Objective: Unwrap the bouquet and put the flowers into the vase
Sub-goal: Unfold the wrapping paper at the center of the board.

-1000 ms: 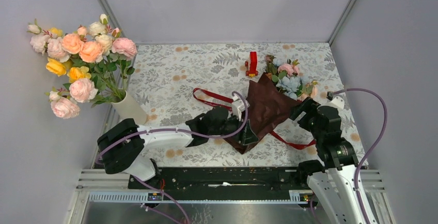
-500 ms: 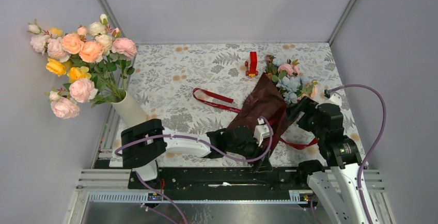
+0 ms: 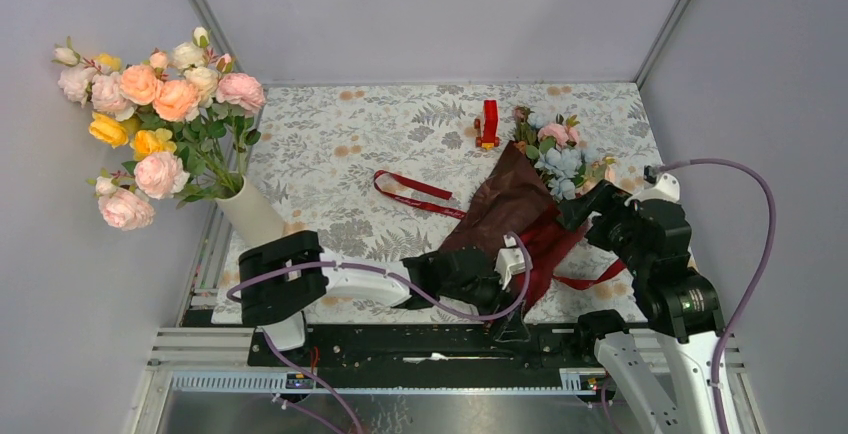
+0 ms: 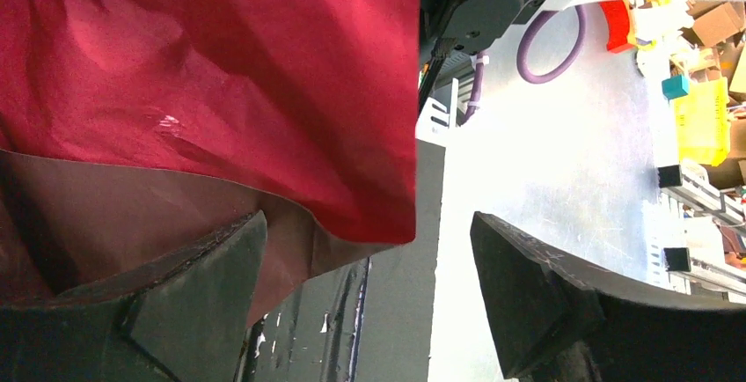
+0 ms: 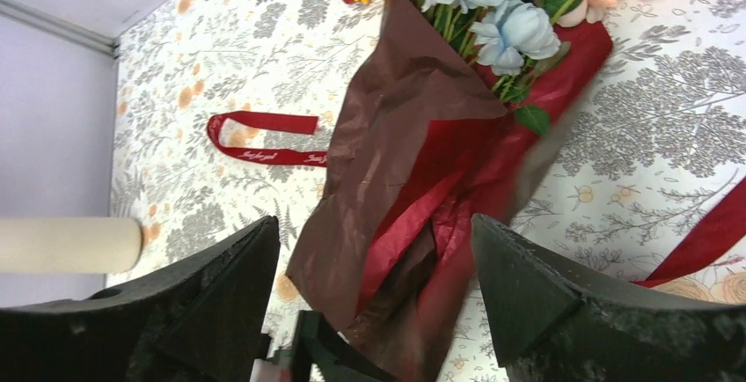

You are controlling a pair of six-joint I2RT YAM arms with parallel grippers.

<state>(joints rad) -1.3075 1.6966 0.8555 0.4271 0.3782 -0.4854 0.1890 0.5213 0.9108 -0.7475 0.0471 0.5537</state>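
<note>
Bouquet (image 3: pixel 535 189) first. Found it lying slantwise on the right half of the patterned worktop (image 3: pixel 330 144), blooms toward the far right corner, stem end toward the near edge. Saw the dark red wrapping paper (image 3: pixel 505 209) loose and partly spread, brownish on one face and brighter red on the other (both faces plain from the right wrist). Made out pale blue and pink flowers (image 3: pixel 558 154) with green leaves at the open far end of the paper, inside the wrap and resting low over the worktop. Noted a red ribbon (image 3: pixel 412 192) lying loose just left of the paper, and a second red strip (image 3: pixel 590 279) at the bouquet's near right side. Spotted a small red upright object (image 3: pixel 489 122) just left of the blooms.

Found the white vase (image 3: pixel 250 212) at the worktop's left edge, well apart from the bouquet and crowded with a big bunch of peach, pink and yellow roses (image 3: pixel 160 104).

Found the left tool (image 4: pixel 368 224) at the near edge by the paper's stem end, fingers set wide, a corner of the paper hanging into the gap close to one finger; could not tell whether touching, but not pinched. Found the right tool (image 5: pixel 374 225) above the bouquet's near right side, spread wide too, holding nothing.
</note>
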